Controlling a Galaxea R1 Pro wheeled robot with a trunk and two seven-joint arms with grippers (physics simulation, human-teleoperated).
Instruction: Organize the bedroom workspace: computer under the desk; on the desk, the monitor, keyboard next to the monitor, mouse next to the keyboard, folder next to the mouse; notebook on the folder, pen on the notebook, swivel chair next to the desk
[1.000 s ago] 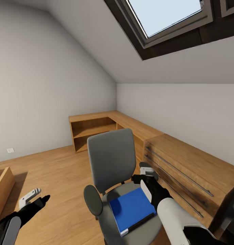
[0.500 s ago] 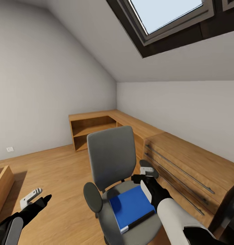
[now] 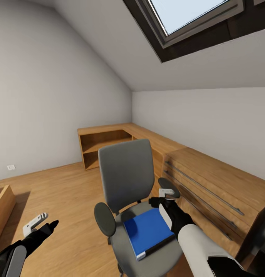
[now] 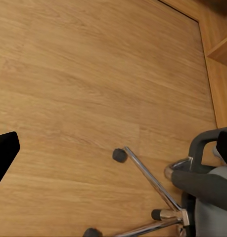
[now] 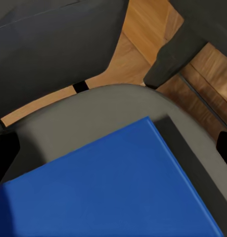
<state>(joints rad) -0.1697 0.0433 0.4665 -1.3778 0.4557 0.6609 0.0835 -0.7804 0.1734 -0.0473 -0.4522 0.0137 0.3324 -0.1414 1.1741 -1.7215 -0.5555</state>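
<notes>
Folder [image 3: 149,232] flat on seat of swivel chair [image 3: 126,177], lower centre of head view. Long axis runs from lower left to upper right of frame; dark spine along lower-right edge, small white label at its near-left end.

Right gripper [image 3: 161,202] hovers over folder's far corner, jaws spread, holding nothing.

Left gripper [image 3: 41,223] at lower left over wood floor [image 3: 67,200], fingers apart, empty.

Low wood cabinet [image 3: 209,188] right of chair.
</notes>
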